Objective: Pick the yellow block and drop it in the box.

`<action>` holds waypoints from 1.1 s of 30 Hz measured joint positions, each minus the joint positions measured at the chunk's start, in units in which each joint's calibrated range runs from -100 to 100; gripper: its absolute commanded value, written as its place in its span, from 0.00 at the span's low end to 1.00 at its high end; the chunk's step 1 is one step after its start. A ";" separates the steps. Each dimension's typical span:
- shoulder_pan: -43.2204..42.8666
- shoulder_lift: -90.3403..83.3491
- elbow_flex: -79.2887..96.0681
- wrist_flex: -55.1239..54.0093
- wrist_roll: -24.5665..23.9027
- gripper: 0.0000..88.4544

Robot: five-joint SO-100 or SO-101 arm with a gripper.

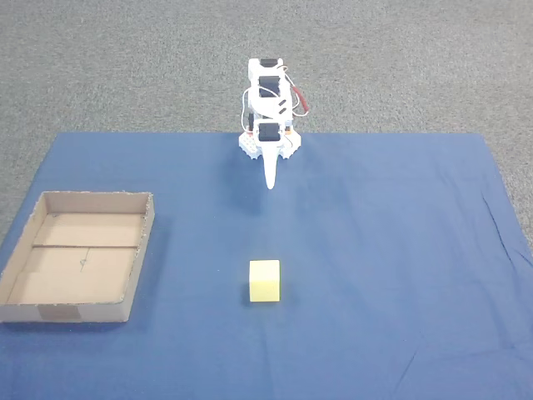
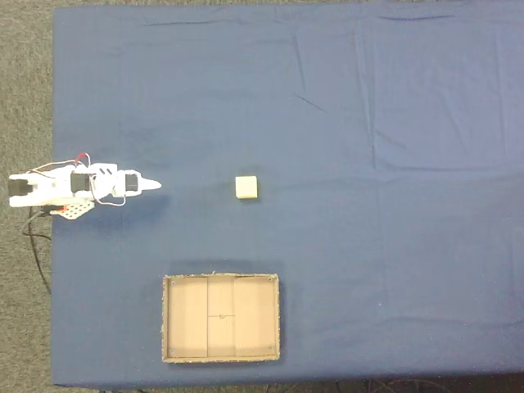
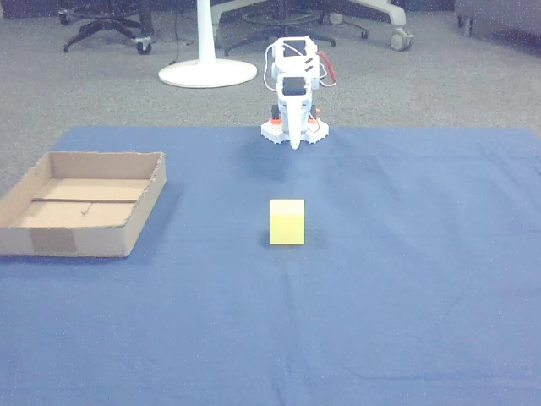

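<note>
Sitting apart: yellow block (image 1: 265, 280), box (image 1: 133, 275), closed jaws (image 1: 270, 185).

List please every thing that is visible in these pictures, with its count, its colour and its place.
yellow block: one, pale yellow, on the cloth in front of the arm, apart from the tray.
box: one, brown cardboard, empty, at the cloth's left side in a fixed view.
cloth: one, blue, spread over a table top.
carpet: grey, around the cloth.
white pedestal base: one, behind the arm.
chair bases: several, dark, far back.
arm: one, white, folded at the cloth's edge.
gripper: one, white, appears shut, holding nothing.
</note>
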 measured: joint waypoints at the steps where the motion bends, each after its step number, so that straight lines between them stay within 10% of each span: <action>1: 0.00 0.00 0.00 0.00 0.00 0.00; 13: 0.82 0.00 0.00 0.00 0.59 0.01; 17: 1.72 6.65 -4.18 -1.57 2.15 0.26; 23: 5.32 40.41 -42.03 5.64 -2.59 0.55; 33: 5.97 93.18 -96.05 16.77 -3.86 0.54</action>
